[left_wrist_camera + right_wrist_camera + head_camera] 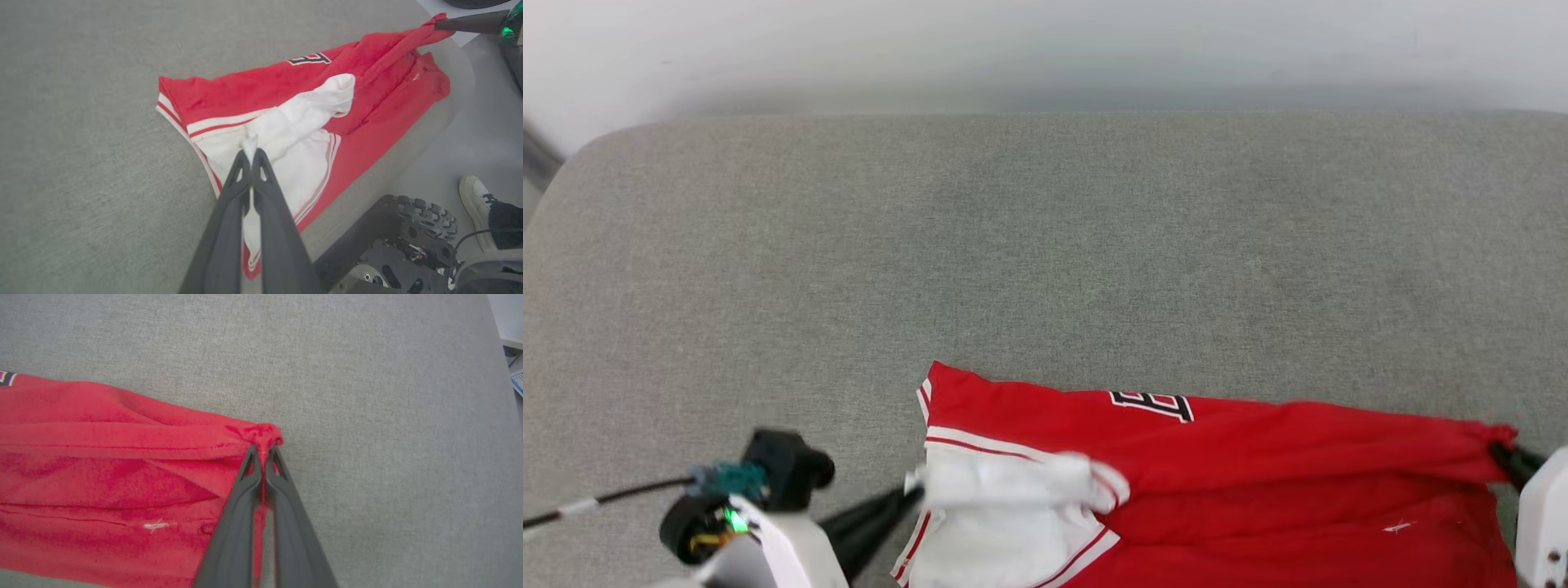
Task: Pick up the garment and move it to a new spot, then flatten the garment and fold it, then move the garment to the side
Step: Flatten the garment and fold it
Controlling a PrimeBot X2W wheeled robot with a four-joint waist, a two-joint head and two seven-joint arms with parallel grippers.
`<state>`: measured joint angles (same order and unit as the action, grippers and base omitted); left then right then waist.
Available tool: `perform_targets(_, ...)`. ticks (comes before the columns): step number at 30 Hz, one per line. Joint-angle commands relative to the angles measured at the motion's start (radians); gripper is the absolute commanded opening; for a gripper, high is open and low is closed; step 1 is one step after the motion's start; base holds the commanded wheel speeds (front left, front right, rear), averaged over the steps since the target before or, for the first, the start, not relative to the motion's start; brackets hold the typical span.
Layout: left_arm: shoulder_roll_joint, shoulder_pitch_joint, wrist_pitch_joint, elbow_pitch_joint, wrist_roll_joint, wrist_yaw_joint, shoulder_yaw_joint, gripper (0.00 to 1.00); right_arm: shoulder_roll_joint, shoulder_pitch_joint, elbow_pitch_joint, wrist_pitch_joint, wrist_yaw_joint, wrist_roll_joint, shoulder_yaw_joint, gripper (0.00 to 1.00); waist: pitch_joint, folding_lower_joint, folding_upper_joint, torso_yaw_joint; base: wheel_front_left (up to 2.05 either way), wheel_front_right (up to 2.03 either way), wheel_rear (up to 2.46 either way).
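Red jersey T-shirt (1241, 465) rumpled along grey worktop's (1013, 245) near edge | left gripper (250, 154) clamped on white sleeve (302, 114) | right gripper (264, 451) clamped on opposite red end | apparently to stretch it flat

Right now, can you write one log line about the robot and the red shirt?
garment: bunched on grey surface | left gripper: shut on its white sleeve | right gripper: shut on its red corner

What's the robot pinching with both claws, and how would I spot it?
On the grey surface, near its front edge, lies the garment, pinched by the left gripper and right gripper. It alone is bright red, with a white sleeve.
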<state>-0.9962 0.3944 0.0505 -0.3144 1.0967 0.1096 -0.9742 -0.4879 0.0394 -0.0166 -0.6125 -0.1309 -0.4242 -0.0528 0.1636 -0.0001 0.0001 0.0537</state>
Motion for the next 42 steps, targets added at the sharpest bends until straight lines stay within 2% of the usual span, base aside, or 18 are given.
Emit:
perform_targets(1, 0.009, -0.038, 0.003, 0.018, -0.008, -0.006, -0.029, 0.00, 0.019, -0.051, 0.022, -0.010, 0.001, 0.001, -0.009, 0.00, -0.001, 0.0001, -0.0001, 0.002, 0.00, 0.00, 0.00)
perform_targets(5, 0.032, -0.069, 0.005, 0.052, -0.005, -0.016, -0.063, 0.00, 0.022, -0.096, 0.024, -0.016, 0.001, 0.014, -0.006, 0.00, -0.001, 0.0001, -0.0001, 0.006, 0.00, 0.00, 0.00)
perform_targets(11, 0.088, -0.079, 0.018, 0.165, -0.022, -0.057, -0.110, 0.00, -0.010, -0.141, -0.003, 0.000, 0.000, 0.050, 0.041, 0.00, 0.004, 0.0001, -0.0001, 0.011, 0.00, 0.00, 0.00)
perform_targets(18, 0.133, -0.073, 0.018, 0.268, -0.020, -0.098, -0.132, 0.00, -0.056, -0.125, -0.050, 0.035, 0.001, 0.082, 0.105, 0.00, 0.013, 0.0001, -0.0001, 0.010, 0.00, 0.00, 0.00)
perform_targets(23, 0.166, -0.057, 0.022, 0.297, -0.050, -0.110, -0.155, 0.00, -0.057, -0.096, -0.087, 0.065, 0.001, 0.100, 0.135, 0.00, 0.012, 0.0001, -0.0001, 0.008, 0.00, 0.00, 0.00)
perform_targets(24, 0.173, -0.058, 0.021, 0.300, -0.049, -0.110, -0.157, 0.00, -0.050, -0.090, -0.089, 0.074, 0.001, 0.101, 0.139, 0.32, 0.011, 0.0001, -0.0001, 0.007, 0.00, 0.00, 0.00)
perform_targets(25, 0.177, -0.058, 0.020, 0.302, -0.052, -0.110, -0.160, 0.00, -0.042, -0.086, -0.094, 0.078, 0.001, 0.100, 0.140, 1.00, 0.010, 0.0001, -0.0001, 0.006, 0.00, 0.00, 0.00)
perform_targets(26, 0.181, -0.058, 0.014, 0.303, -0.056, -0.110, -0.159, 0.35, -0.041, -0.083, -0.096, 0.082, 0.001, 0.103, 0.142, 1.00, 0.007, 0.0001, -0.0001, 0.005, 0.00, 0.00, 0.00)
perform_targets(27, 0.184, -0.059, 0.007, 0.306, -0.060, -0.107, -0.158, 0.80, -0.042, -0.080, -0.093, 0.087, 0.000, 0.107, 0.147, 1.00, 0.003, 0.0001, -0.0001, 0.004, 0.00, 0.00, 0.00)
perform_targets(28, 0.187, -0.063, -0.002, 0.311, -0.063, -0.104, -0.158, 1.00, -0.040, -0.078, -0.095, 0.090, 0.001, 0.106, 0.147, 1.00, -0.006, 0.0001, -0.0001, 0.002, 0.00, 0.00, 0.00)
perform_targets(35, 0.193, -0.101, -0.100, 0.297, -0.058, -0.061, -0.117, 1.00, -0.020, -0.076, -0.039, 0.101, 0.001, 0.061, 0.120, 1.00, -0.084, 0.0001, -0.0001, -0.007, 0.00, 0.00, 0.00)
perform_targets(42, 0.207, -0.112, -0.281, 0.263, -0.095, 0.036, -0.003, 1.00, 0.034, -0.075, 0.062, 0.095, 0.001, 0.038, 0.022, 1.00, -0.112, 0.0001, -0.0001, -0.006, 0.00, 0.00, 0.00)
